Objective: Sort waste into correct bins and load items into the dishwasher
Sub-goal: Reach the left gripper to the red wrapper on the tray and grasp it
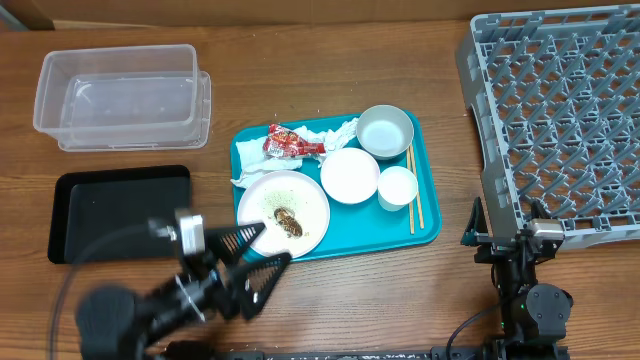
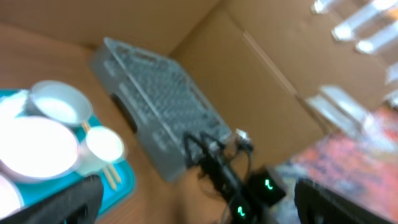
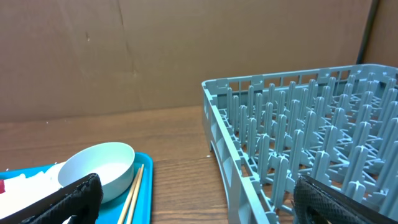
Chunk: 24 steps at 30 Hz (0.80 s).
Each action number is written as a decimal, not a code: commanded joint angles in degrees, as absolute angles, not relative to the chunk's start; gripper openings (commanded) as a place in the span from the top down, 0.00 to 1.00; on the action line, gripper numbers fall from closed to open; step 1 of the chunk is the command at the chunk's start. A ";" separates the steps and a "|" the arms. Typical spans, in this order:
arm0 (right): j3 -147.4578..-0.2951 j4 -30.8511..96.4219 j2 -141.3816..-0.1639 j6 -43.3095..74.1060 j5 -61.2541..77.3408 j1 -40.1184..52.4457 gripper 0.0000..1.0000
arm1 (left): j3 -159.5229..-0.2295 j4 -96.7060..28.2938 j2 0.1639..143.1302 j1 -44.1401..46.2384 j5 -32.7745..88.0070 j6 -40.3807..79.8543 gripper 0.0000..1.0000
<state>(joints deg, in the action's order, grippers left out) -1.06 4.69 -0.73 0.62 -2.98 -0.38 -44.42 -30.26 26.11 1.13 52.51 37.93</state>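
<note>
Waste lies on 1 teal tray (image 1: 428, 222) at mid-table: 1 red wrapper (image 1: 292, 145) with its long axis across the table, crumpled white napkins (image 1: 338, 132) around it whose number I cannot tell, and 1 clump of brown scraps (image 1: 288, 221) on the 1 white plate (image 1: 302, 193). Also on that tray are 2 bowls, the grey-green bowl (image 1: 385, 131) at the far corner and the pinkish-white bowl (image 1: 349, 175) beside the plate, plus 1 white cup (image 1: 397, 186). 2 chopsticks (image 1: 412, 190) lie side by side along the tray's right edge, long axis running far to near. To the left are 2 bins, both long side across the table: the clear tub (image 1: 120, 95) farther back, the black tray (image 1: 120, 212) nearer. 1 grey dish rack (image 1: 560, 120) stands at the right. The left gripper (image 1: 260, 252) hovers at the plate's near edge, jaws apart, pointing right. The right gripper (image 3: 199, 208), jaws spread wide, sits beside the rack's near corner
</note>
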 commanded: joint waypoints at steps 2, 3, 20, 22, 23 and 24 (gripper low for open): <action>-0.45 4.45 -0.16 0.45 -3.36 -0.49 0.00 | -64.71 -51.20 45.12 1.21 41.43 12.43 0.00; -0.45 4.45 -0.16 0.45 -3.36 -0.49 0.00 | -69.21 -56.31 49.41 1.21 41.45 8.38 0.00; -0.45 4.45 -0.16 0.45 -3.36 -0.49 0.00 | -107.24 -87.44 92.62 25.65 -9.08 12.08 0.00; -0.45 4.45 -0.16 0.45 -3.36 -0.49 0.00 | -108.22 -86.39 96.82 26.28 -10.72 12.03 0.00; -0.45 4.45 -0.16 0.45 -3.36 -0.49 0.00 | -108.22 -85.10 98.72 26.28 -11.20 11.88 0.00; -0.45 4.45 -0.16 0.45 -3.36 -0.49 0.00 | -108.20 -83.40 100.82 26.15 -11.77 11.75 0.00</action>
<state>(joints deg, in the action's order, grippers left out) -1.06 4.69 -0.73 0.62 -2.98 -0.38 -107.00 -84.97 96.18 26.30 -1.13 10.76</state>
